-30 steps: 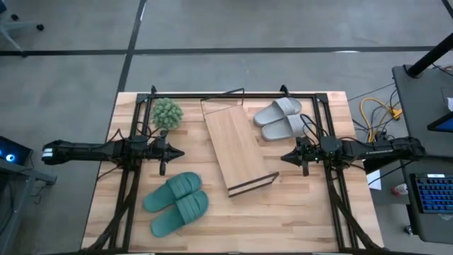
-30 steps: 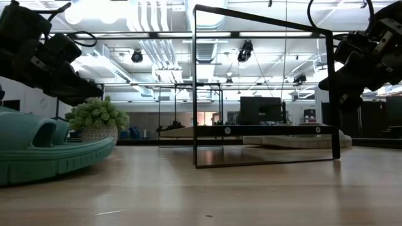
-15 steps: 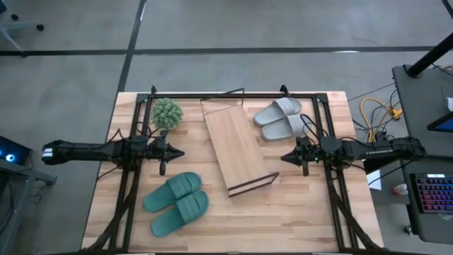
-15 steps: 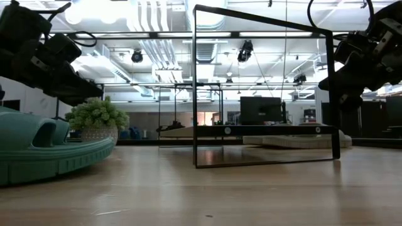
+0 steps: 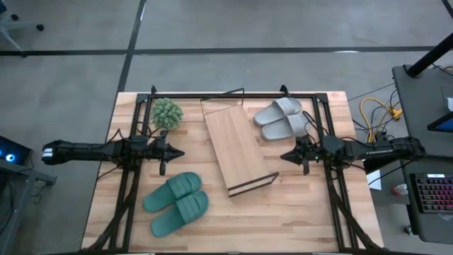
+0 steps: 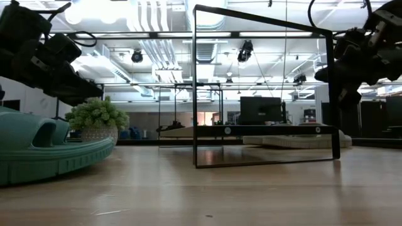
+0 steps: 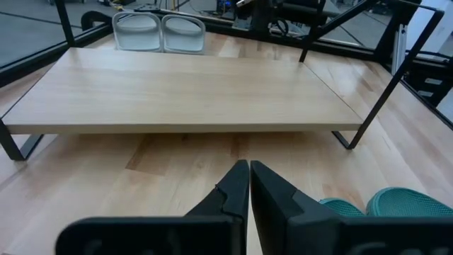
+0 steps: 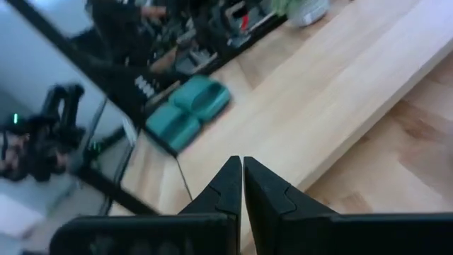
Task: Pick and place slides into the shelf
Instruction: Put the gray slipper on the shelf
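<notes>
The shelf, a long light-wood board on a thin black wire frame, stands slanted at the table's middle on its wire legs. The light grey slides lie side by side, soles down, near the far right. The teal slides lie soles down at the near left. My left gripper hovers shut just left of the shelf, above the table; in its wrist view its shut tips point at the shelf's long edge. My right gripper hovers shut just right of the shelf, near the grey slides.
A small fuzzy green plant in a pot stands at the far left of the table. Black frame bars run along the far edge and both sides. Bare wood lies in front of the shelf, to the right of the teal slides.
My right gripper has risen a little and turned slightly beside the shelf, staying shut. The slides, the shelf and the left arm have kept still.
</notes>
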{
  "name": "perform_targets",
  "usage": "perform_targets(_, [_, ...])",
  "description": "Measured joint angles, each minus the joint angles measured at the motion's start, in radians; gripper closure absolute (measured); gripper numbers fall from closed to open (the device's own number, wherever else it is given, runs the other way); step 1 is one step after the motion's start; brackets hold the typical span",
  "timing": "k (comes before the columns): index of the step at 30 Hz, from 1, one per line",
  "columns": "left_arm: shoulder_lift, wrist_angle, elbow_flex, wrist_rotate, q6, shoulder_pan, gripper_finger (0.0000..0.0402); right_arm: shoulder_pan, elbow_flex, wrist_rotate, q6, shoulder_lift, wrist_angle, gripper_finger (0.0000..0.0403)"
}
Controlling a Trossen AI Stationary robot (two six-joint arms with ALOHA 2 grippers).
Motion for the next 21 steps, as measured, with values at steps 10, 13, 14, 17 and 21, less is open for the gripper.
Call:
perform_targets(10, [0.000,0.461,0.000,-0.018,-0.101,0.000,0.0402,0.000,0.000,0.171,0.178,0.000,0.327,0.0394])
perform_targets(13, [0.002,0.741,0.000,-0.087,-0.186,-0.001,0.0402,0.000,0.000,0.287,0.179,0.000,0.463,0.0394])
perform_targets(14, [0.007,0.837,0.000,-0.131,-0.226,-0.001,0.0402,0.000,0.000,0.334,0.179,0.000,0.513,0.0394])
perform_targets(17, [0.026,1.062,0.000,-0.202,-0.228,0.001,0.0402,0.000,0.000,0.415,0.131,0.000,0.650,0.0394])
perform_targets(21, [0.068,1.116,0.022,-0.202,-0.156,0.000,0.0402,0.000,0.000,0.431,0.058,0.000,0.749,0.0389])
